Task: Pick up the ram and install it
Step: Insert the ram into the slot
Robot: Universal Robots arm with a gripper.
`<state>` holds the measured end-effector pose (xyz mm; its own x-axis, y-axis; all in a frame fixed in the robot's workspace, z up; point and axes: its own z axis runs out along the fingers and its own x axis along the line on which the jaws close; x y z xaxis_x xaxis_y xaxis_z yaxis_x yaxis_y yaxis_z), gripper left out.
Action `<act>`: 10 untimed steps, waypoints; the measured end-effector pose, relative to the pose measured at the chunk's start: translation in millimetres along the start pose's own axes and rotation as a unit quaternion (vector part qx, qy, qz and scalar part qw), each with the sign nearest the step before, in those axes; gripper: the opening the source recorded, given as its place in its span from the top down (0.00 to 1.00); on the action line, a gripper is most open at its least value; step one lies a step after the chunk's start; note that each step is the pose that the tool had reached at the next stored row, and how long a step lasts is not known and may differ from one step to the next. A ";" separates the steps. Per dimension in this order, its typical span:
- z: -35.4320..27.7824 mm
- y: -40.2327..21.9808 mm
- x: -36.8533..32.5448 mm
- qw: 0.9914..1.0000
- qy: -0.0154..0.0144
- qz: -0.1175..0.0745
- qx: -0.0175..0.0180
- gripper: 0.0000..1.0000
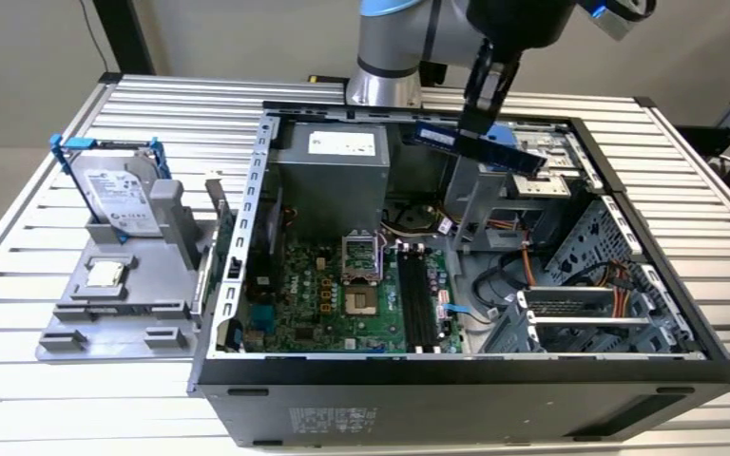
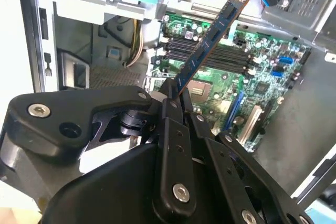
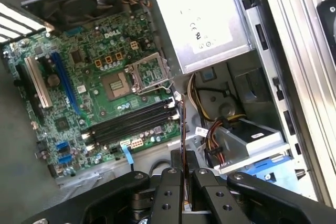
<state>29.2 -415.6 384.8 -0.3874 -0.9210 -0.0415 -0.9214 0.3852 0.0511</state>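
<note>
The arm [image 1: 384,52] comes down from the far side over the open computer case [image 1: 261,199]. Its fingers [image 2: 170,129] pinch the ram [image 1: 473,144], which hangs tilted in the air above the case's far part, clear of the motherboard [image 1: 327,294]. The case lies on a slatted metal tabletop [image 1: 701,199]. A hard drive [image 1: 118,195] stands upright at the exterior view's left.

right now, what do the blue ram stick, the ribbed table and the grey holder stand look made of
The long dark-blue ram stick: likely fibreglass circuit board, thin, flat, carrying black chips. The ribbed silver table: probably aluminium, pale metallic sheen. The grey holder stand: seemingly matte plastic, dull and even.
</note>
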 end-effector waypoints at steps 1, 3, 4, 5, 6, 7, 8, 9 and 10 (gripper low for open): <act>0.0 0.0 0.0 1.000 0.000 0.007 0.000 1.00; 0.0 -0.1 0.2 1.000 -0.001 0.020 0.001 1.00; 0.0 -0.2 0.5 1.000 -0.001 0.026 0.001 1.00; 0.0 -0.3 0.8 1.000 -0.002 0.031 0.001 1.00; 0.0 -0.5 1.4 0.999 -0.002 0.035 0.001 1.00; 0.0 -0.9 2.2 0.999 -0.002 0.038 0.002 1.00; -0.1 -1.3 3.1 0.999 -0.002 0.041 0.002 1.00; -0.1 -1.7 4.1 0.999 -0.002 0.045 0.002 1.00; -0.1 -2.1 5.1 0.999 -0.003 0.047 0.002 1.00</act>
<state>29.2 -421.1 384.6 -0.4732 -0.8800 -0.0416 -0.8806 0.4711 0.0512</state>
